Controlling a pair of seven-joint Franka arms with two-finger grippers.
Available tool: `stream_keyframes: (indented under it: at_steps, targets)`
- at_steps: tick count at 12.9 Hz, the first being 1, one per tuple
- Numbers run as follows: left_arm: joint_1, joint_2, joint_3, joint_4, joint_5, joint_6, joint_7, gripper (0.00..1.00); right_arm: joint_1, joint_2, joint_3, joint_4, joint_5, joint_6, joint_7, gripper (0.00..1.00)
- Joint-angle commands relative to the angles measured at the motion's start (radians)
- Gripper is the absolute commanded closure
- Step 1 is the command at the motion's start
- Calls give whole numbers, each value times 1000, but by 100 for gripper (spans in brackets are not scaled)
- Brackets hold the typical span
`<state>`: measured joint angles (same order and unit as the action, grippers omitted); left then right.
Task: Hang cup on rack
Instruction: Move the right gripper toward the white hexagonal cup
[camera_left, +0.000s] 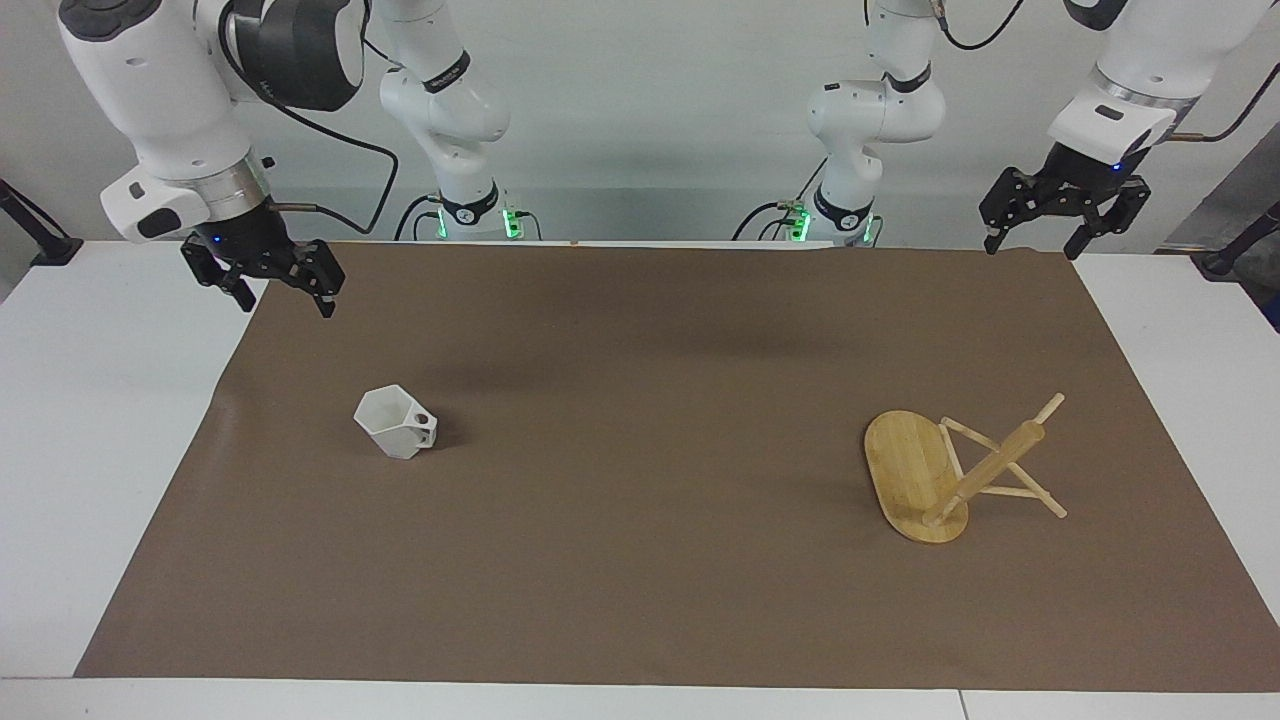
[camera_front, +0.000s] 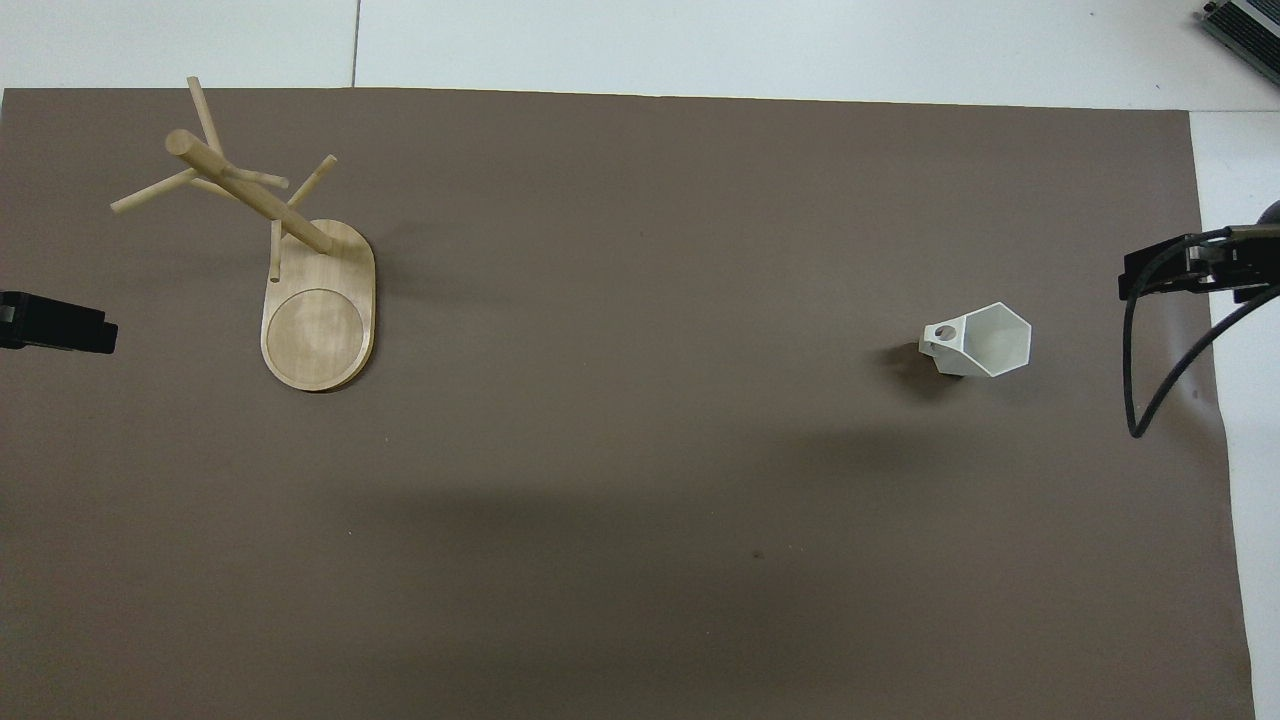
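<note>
Scanning the facing view from its left edge, I see my right gripper hanging with fingers spread and nothing in them, over the edge of the brown paper mat. Below it and toward the table's middle, well apart, the small white faceted cup stands upright. At the left arm's end the light bamboo rack stands on its oval base. My left gripper hangs spread and unladen above the mat's corner, well apart from the rack.
</note>
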<state>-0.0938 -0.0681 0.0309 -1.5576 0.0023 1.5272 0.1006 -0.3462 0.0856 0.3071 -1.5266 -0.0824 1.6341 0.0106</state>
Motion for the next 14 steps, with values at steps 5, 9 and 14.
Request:
stream_keyframes:
  at_steps: [5, 9, 14]
  targets:
    - [12, 10, -6, 28, 15, -56, 8, 0, -13, -35, 1, -55, 26, 9, -64, 0]
    - [12, -6, -6, 7, 16, -59, 10, 0, -14, -52, 0, -112, 26, 87, -67, 0]
    - [9, -30, -14, -2, 16, -75, 11, 0, -20, -41, 0, -271, 26, 291, -63, 0]
